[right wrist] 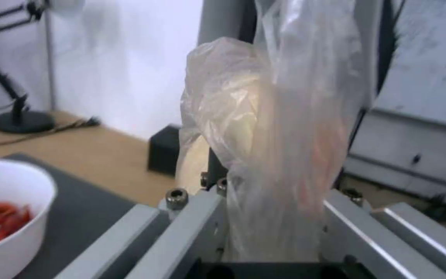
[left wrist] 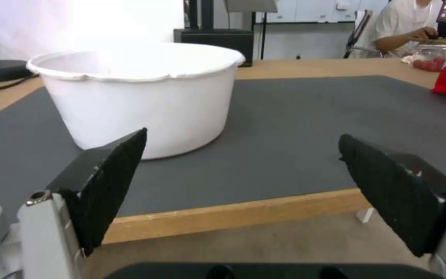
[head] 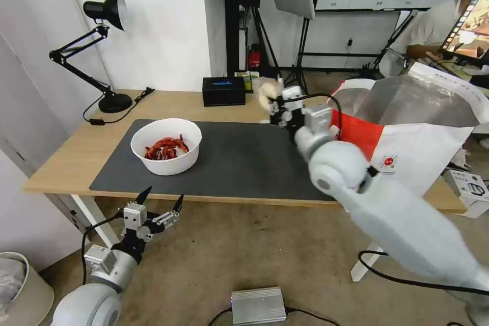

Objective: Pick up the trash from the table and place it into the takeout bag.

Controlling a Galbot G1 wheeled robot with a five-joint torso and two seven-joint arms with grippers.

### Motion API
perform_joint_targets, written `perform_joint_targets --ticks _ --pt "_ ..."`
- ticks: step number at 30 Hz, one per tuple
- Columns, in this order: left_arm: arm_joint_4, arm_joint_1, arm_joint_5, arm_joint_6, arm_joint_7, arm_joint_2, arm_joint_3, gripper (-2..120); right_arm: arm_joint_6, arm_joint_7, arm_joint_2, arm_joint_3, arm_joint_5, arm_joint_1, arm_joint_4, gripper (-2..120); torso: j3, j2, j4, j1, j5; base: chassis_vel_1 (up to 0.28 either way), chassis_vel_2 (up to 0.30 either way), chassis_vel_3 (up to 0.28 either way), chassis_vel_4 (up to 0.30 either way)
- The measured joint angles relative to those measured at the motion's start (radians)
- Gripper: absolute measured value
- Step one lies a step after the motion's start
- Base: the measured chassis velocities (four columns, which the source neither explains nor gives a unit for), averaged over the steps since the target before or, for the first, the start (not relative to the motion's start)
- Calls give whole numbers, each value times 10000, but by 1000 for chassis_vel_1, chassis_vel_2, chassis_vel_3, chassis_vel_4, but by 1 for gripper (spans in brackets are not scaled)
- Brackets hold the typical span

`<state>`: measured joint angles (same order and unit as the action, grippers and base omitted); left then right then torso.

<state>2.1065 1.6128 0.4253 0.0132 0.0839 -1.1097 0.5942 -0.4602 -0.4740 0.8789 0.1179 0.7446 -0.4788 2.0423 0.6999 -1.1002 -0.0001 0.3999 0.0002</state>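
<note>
White bowl (head: pixel 166 145) with red scraps (head: pixel 166 147), left of centre; dark grey mat (head: pixel 244 160) on light-wood bench (head: pixel 76 150); white-and-red, silver-lined takeout bag (head: pixel 417 132), right.

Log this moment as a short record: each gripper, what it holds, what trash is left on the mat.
right gripper: shut on the clear bag, raised above the table, beside the takeout bag
left gripper: open, in front of the table's near edge
white bowl: on the mat, red scraps inside
</note>
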Motion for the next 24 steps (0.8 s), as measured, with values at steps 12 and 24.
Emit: perform_joint_targets --ticks 12,24 --pt "359 227 -133 -14 -10 -169 122 100 275 -8 -1192 -2136 -602 -1524 1317 3 0 0 1 0 -2 0 0 0 0" --pt "594 302 -253 -12 -3 -260 26 100 312 -429 -1901 -3802 -473 -3232 1542 3 0 2 0 0 0 0 0 0 0"
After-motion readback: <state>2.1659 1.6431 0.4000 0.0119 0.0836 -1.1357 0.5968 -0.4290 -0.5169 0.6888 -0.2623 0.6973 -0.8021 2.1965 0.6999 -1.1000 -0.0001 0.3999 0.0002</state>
